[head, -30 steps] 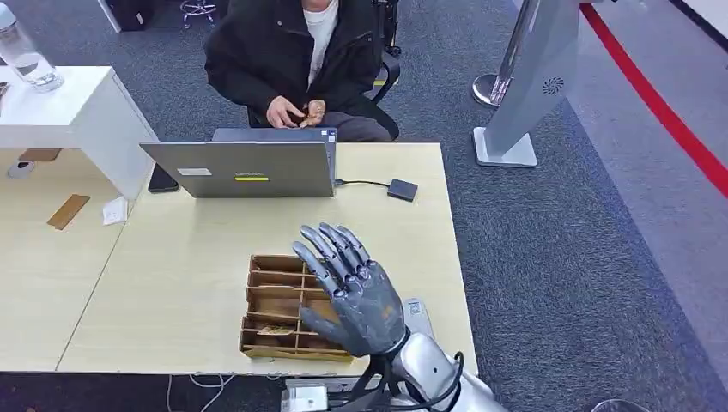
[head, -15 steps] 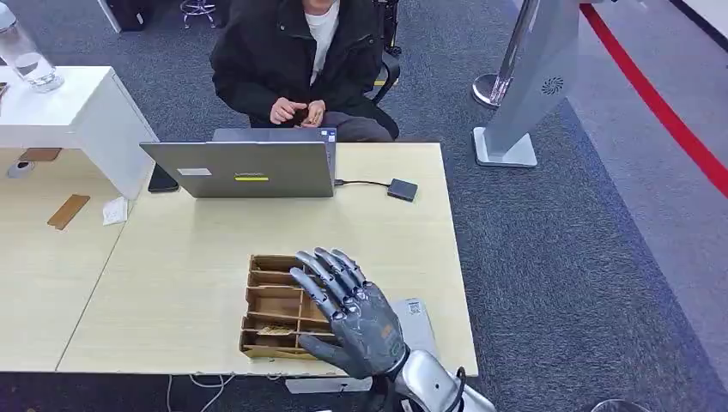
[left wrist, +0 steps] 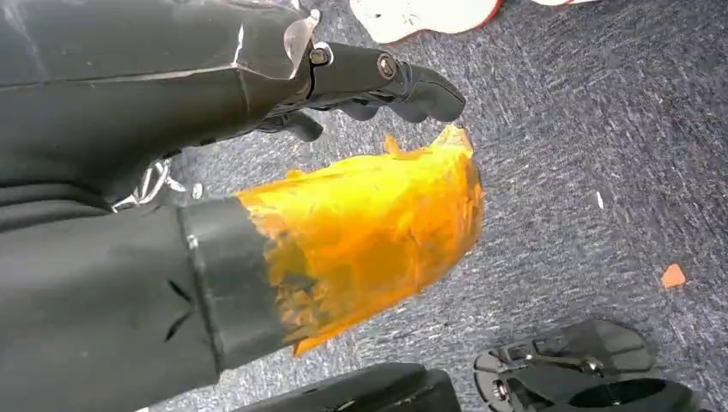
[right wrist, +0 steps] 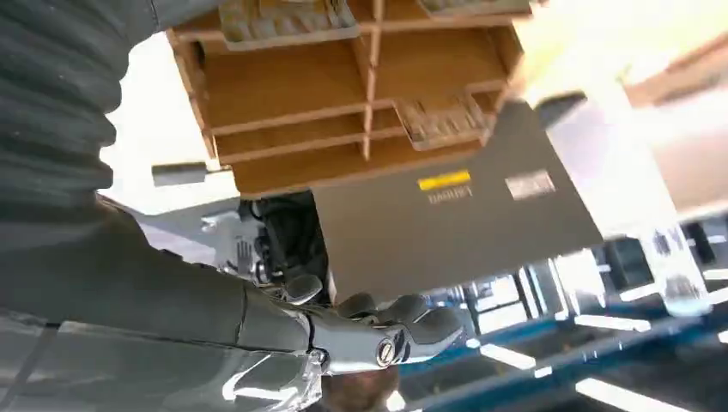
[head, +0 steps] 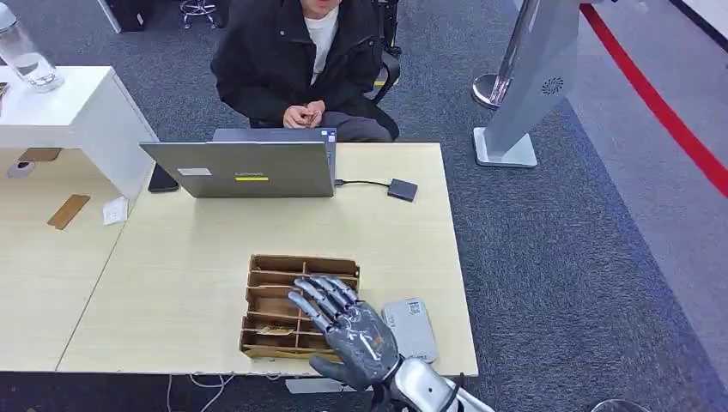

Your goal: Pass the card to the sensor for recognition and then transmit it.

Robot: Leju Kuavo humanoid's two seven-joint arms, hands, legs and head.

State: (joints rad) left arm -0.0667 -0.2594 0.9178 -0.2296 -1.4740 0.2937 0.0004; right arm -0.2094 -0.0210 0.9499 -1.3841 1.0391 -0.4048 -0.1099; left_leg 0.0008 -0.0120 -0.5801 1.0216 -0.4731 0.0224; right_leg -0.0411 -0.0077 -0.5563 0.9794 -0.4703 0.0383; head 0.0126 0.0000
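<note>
A wooden divided tray [head: 283,266] lies near the front edge of the pale table [head: 189,257]. A patterned card [head: 273,330] lies in one of its front compartments, and the right wrist view shows this tray [right wrist: 343,86] with cards [right wrist: 438,120] in it. My right hand [head: 348,330] hovers over the tray's near right corner, fingers spread, holding nothing. Its fingers [right wrist: 386,335] show empty in the right wrist view. A small black box [head: 402,190] on a cable sits beside the laptop [head: 245,169]. My left hand [left wrist: 343,215] hangs over the carpet, holding nothing.
A grey flat device [head: 410,329] lies just right of my right hand. A person [head: 296,51] sits behind the laptop with hands together. A white shelf [head: 60,103] with a bottle [head: 26,56] stands at the far left, a phone [head: 163,178] beside it.
My right hand has drawn back toward the table's front edge and sunk lower over the tray, uncovering the grey device. The person's hands have shifted slightly.
</note>
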